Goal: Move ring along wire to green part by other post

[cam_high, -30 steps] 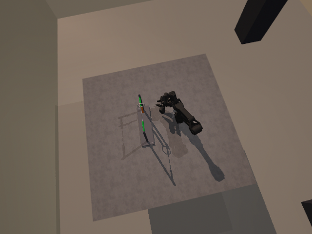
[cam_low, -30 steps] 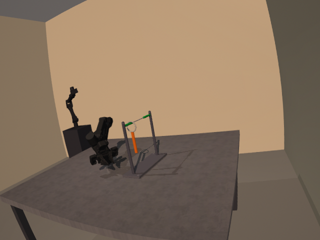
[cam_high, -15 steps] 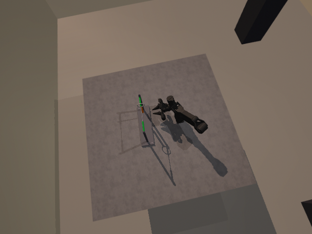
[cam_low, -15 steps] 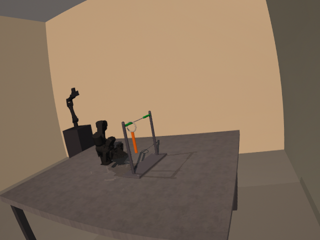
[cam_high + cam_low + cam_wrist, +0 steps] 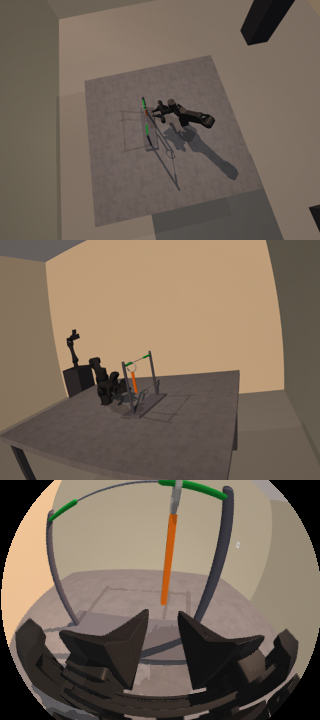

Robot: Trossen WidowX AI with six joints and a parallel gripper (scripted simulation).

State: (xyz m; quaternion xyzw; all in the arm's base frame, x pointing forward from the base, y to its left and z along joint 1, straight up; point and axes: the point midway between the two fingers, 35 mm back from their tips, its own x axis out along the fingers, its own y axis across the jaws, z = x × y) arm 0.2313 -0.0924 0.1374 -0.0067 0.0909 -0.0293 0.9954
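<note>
Orange handle (image 5: 170, 560) hanging upright dead ahead of gripper (image 5: 162, 640), just beyond partly open, empty fingers; needs straight advance

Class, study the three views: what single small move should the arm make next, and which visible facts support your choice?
Probably ease the tool forward and slightly up until its fingers straddle the orange handle. The tool is open and holds nothing, the handle hangs ahead of it, roughly centred over the gap, and the ring hangs on the green part by the near post.
</note>
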